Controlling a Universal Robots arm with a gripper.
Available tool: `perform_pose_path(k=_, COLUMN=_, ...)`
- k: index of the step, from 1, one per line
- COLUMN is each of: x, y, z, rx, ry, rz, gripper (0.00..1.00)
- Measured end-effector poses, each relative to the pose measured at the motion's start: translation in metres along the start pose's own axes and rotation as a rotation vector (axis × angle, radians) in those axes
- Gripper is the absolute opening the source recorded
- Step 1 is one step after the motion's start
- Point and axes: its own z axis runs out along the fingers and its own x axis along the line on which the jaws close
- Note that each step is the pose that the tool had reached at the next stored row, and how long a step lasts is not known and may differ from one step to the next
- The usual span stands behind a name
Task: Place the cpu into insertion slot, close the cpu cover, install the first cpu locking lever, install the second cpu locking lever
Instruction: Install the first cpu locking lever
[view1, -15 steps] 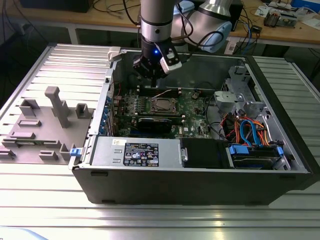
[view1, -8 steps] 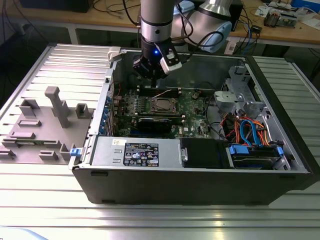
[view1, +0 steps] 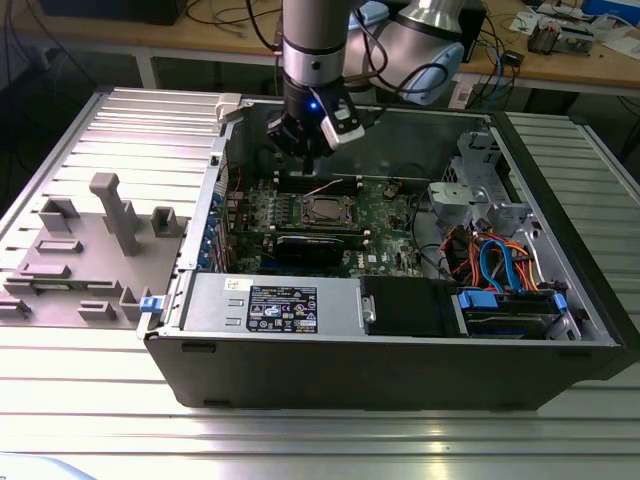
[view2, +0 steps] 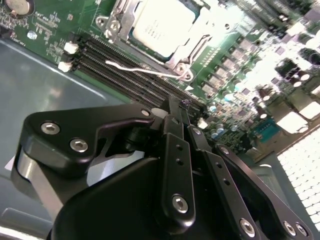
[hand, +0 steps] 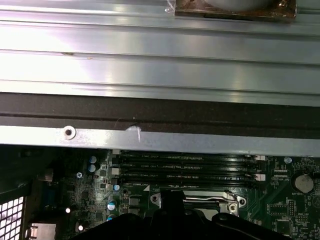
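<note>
The cpu (view2: 161, 22), a square chip with a silver-grey top, lies in the insertion slot (view1: 328, 209) on the green board. The silvery cpu cover (view2: 196, 37) frames it and looks lowered around the chip. One thin locking lever (view2: 142, 70) stands free of the socket, slanting over the memory slots; it is also a pale line in the exterior view, locking lever (view1: 322, 187). My gripper (view1: 300, 155) hangs above the board just behind the socket. In the second wrist view the gripper (view2: 181, 104) has its black fingers together with nothing between them.
Black memory slots (hand: 185, 167) run between the socket and the case's rear wall (hand: 160, 137). A long black card (view1: 318, 247) lies in front of the socket. The power supply (view1: 275, 305) and a drive cage with blue and orange cables (view1: 500, 265) fill the case's front and right. A grey fixture (view1: 90, 250) sits on the table outside.
</note>
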Motion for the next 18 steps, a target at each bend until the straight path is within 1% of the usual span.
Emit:
perform_pose_path(k=1, x=-0.0010, y=-0.0002, z=0.0006, rx=-0.0060, ry=-0.0003, rz=0.000, gripper=0.11)
perform_pose_path(k=5, x=-0.0047, y=-0.0007, z=0.0030, rx=-0.0066, ry=-0.0003, rz=0.000, gripper=0.11)
perform_pose_path(k=6, x=-0.0057, y=-0.0008, z=0.0036, rx=-0.0047, ry=-0.0001, rz=0.000, gripper=0.11)
perform_pose_path(k=9, x=-0.0088, y=-0.0014, z=0.0072, rx=0.0051, ry=0.0001, rz=0.000, gripper=0.11)
perform_pose_path(k=11, x=-0.0108, y=-0.0017, z=0.0090, rx=0.0052, ry=0.0002, rz=0.000, gripper=0.11)
perform_pose_path(k=13, x=-0.0152, y=-0.0023, z=0.0120, rx=0.0058, ry=0.0004, rz=0.000, gripper=0.11)
perform_pose_path(k=18, x=-0.0209, y=-0.0030, z=0.0160, rx=0.0059, ry=0.0004, rz=0.000, gripper=0.11)
